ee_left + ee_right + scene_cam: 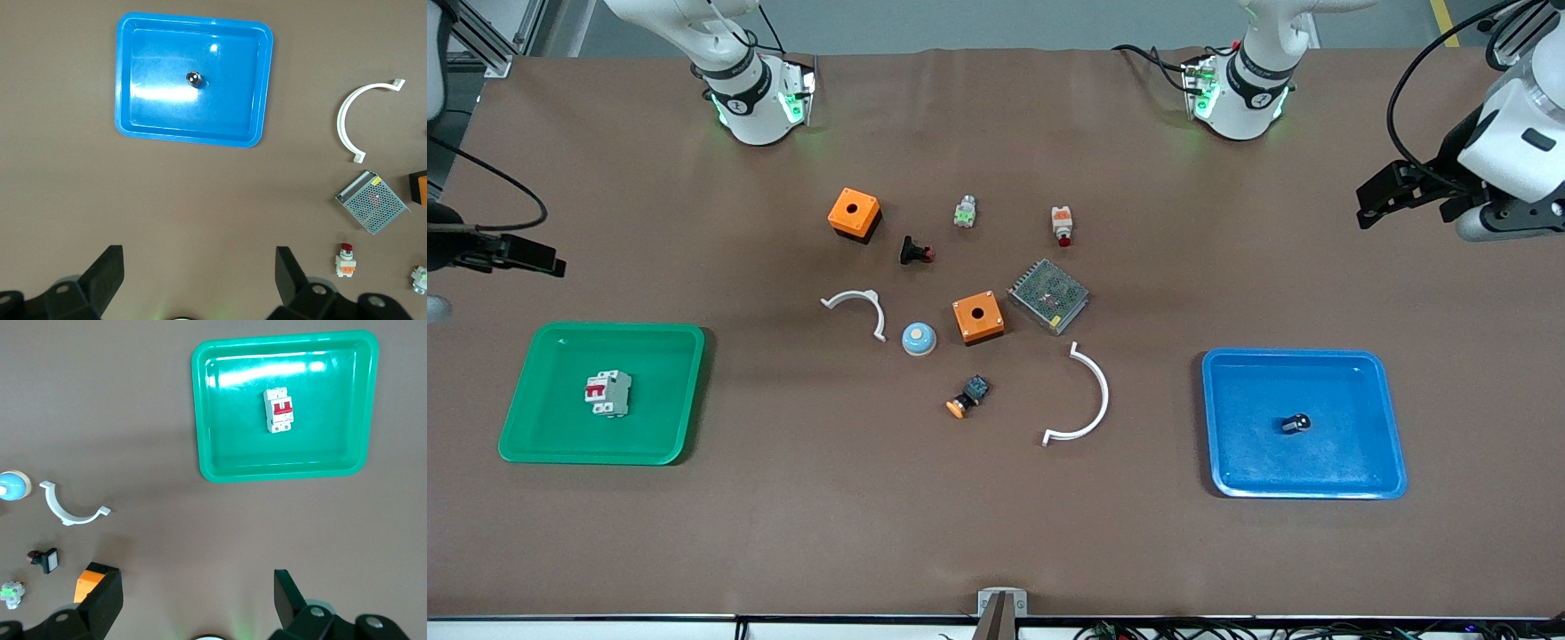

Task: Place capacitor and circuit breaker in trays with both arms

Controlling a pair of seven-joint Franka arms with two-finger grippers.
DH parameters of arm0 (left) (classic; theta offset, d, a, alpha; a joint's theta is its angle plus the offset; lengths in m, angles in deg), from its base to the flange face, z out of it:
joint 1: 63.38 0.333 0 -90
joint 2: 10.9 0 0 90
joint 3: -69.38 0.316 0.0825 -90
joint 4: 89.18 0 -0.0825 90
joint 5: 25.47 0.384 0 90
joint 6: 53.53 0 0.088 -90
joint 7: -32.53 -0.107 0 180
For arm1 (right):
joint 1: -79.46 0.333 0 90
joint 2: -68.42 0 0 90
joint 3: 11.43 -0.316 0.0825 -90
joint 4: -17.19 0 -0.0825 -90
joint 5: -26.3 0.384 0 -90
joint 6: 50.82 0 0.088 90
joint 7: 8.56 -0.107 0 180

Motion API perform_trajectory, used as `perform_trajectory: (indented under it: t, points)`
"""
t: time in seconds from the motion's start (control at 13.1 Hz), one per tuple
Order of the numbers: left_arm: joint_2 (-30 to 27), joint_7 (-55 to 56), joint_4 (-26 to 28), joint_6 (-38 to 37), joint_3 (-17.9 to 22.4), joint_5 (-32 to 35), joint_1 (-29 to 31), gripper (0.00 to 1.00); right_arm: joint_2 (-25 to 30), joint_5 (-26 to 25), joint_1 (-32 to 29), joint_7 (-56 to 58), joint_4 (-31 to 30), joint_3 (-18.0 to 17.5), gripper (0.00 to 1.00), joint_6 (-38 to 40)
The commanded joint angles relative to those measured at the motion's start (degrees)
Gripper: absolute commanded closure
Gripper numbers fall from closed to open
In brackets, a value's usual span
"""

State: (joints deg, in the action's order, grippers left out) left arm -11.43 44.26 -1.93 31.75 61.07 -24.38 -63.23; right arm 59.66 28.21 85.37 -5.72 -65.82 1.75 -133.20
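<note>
A: Where are my grippers?

B: Left gripper (1383,206) at the frame's right edge, right gripper (547,263) at its left edge, both spread wide and holding nothing.

A: Parts?

B: Capacitor (1296,424) lies in the blue tray (1392,418), lower right. Breaker (608,394) sits in the green tray (685,391), lower left.

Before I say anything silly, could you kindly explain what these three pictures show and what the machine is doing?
Two robot arms work at one brown table. One picture looks down from across the table; the other two come from cameras on the wrists. The left hand hangs open over bare table near the blue tray, which holds the capacitor. The right hand hangs open near the green tray, which holds the circuit breaker. Neither hand holds anything. Spare parts lie mid-table: orange boxes, white curved clips, push buttons.
</note>
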Motion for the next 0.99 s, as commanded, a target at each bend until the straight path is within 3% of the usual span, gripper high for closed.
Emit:
perform_trajectory:
  t: [0.0, 0.31, 0.61, 0.76, 0.92]
  points:
    - [-1.75, -0.83, 1.43, -0.38, 0.13, -0.65, 0.38, 0.00, -1.52, 0.12, -0.45, -0.03, 3.12, -0.61, 0.00, 2.13]
    - [-2.37, -3.81, 2.49, 0.06, 0.05, -0.74, 0.47, 0.00, -0.47, 0.74, 0.34, -0.65, 1.90, -0.97, 0.00, 3.27]
    - [-2.63, -7.16, 3.37, 0.85, 0.22, -0.21, 0.47, 0.00, 4.44, 0.38, -0.62, -0.56, -3.11, -1.49, 0.00, 2.49]
    - [-3.94, -7.16, 5.11, 0.94, 0.13, 0.14, 0.47, 0.00, 7.77, 0.04, -6.49, -0.56, -4.43, -7.79, 0.00, 2.49]
    - [-5.09, -7.16, 6.26, 1.64, 0.05, 0.14, 0.47, 0.00, 10.68, -0.93, -6.61, -0.56, -5.31, -8.35, 0.00, 2.57]
